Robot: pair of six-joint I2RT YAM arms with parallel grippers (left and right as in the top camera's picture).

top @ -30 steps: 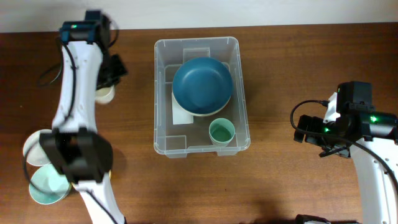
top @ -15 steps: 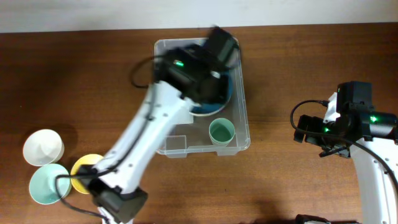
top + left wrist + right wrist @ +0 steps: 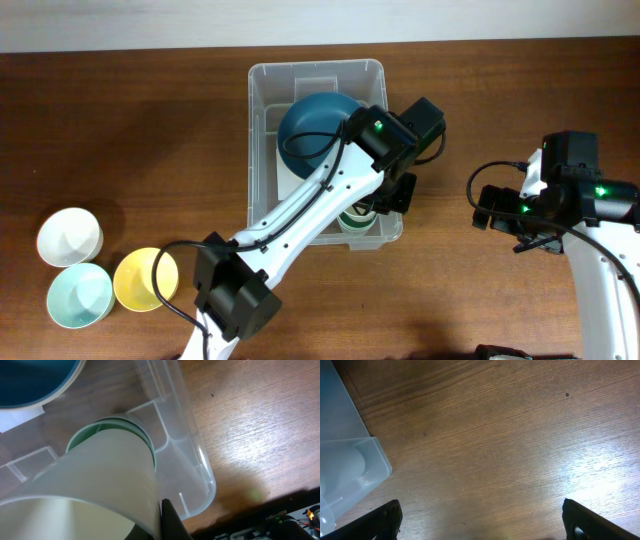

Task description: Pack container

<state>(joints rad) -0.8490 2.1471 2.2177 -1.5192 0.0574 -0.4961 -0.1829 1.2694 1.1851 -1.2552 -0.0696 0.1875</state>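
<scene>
Container [image 3: 256, 160] sits mid-bench, unmoved over the last second; bench [image 3: 150, 120] left of it no longer carries the cream cup that stood just beside the container's left wall. Left arm [image 3: 310, 205] has swung from that spot right across the container, and its head now hangs over the near-right corner. Blue bowl [image 3: 315, 135] is already packed at the far end, partly covered by the arm. The cream cup [image 3: 100, 480] now fills the left wrist view, tilted, its base aimed at the green cup [image 3: 112, 425] standing in that corner; nested or only touching cannot be told. Judgement: transport is done and the drop into the green cup is in hand; white bowl [image 3: 70, 237], pale teal bowl [image 3: 80, 297] and yellow bowl [image 3: 145, 279] remain unpacked at far left. Left fingers [image 3: 174, 525] look clamped on the cream cup's wall, one showing on each side; right fingers [image 3: 382, 517] are spread wide over bare bench, holding nothing, apart from the container corner.
</scene>
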